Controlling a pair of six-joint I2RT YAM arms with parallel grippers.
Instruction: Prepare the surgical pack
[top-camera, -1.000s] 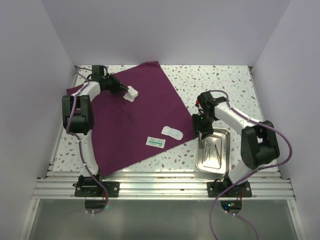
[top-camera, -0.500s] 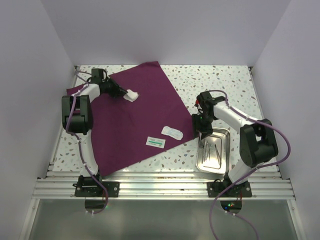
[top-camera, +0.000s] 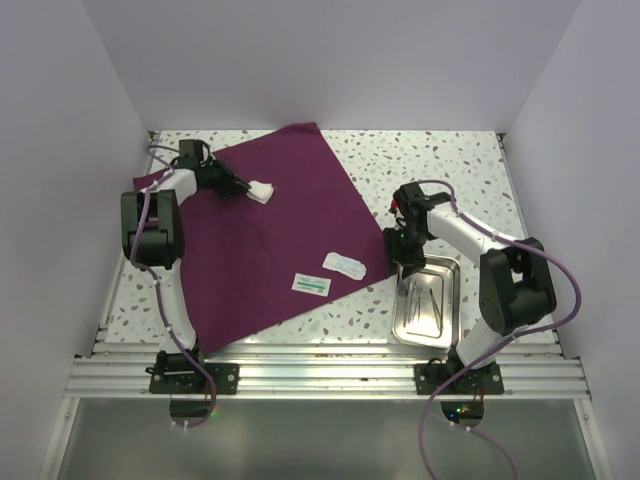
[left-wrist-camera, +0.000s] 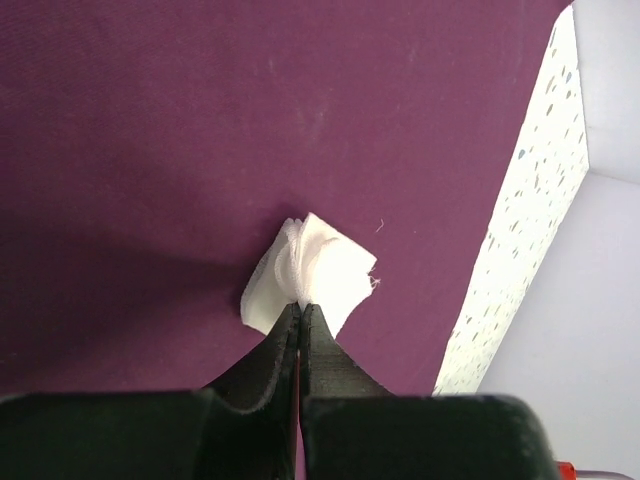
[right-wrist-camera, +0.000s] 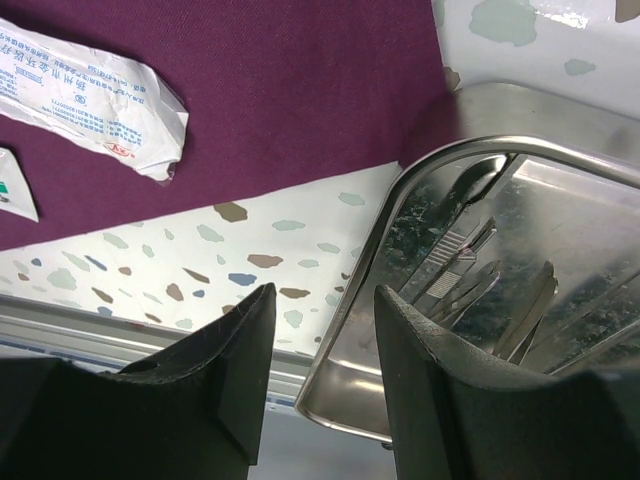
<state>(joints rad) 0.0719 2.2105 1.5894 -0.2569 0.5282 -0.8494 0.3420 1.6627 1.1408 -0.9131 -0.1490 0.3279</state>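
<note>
The maroon cloth (top-camera: 270, 230) lies spread on the table. My left gripper (top-camera: 245, 188) is shut on a white gauze pad (top-camera: 262, 190) near the cloth's far left part; in the left wrist view the gauze pad (left-wrist-camera: 318, 272) is pinched at the fingertips (left-wrist-camera: 300, 312). A white packet (top-camera: 343, 264) and a small green-printed packet (top-camera: 311, 284) lie on the cloth's near right part. The steel tray (top-camera: 452, 300) with thin metal instruments (top-camera: 428, 305) sits right of the cloth. My right gripper (top-camera: 404, 272) is open, its fingers astride the tray's left rim (right-wrist-camera: 365, 275).
The speckled tabletop (top-camera: 430, 160) shows around the cloth. Pale grey walls enclose the far and side edges. A metal rail (top-camera: 320, 375) runs along the near edge by the arm bases. The white packet (right-wrist-camera: 90, 95) lies close to the tray's corner.
My left gripper has drawn slightly left and back with the gauze pad in it. The right arm has barely moved.
</note>
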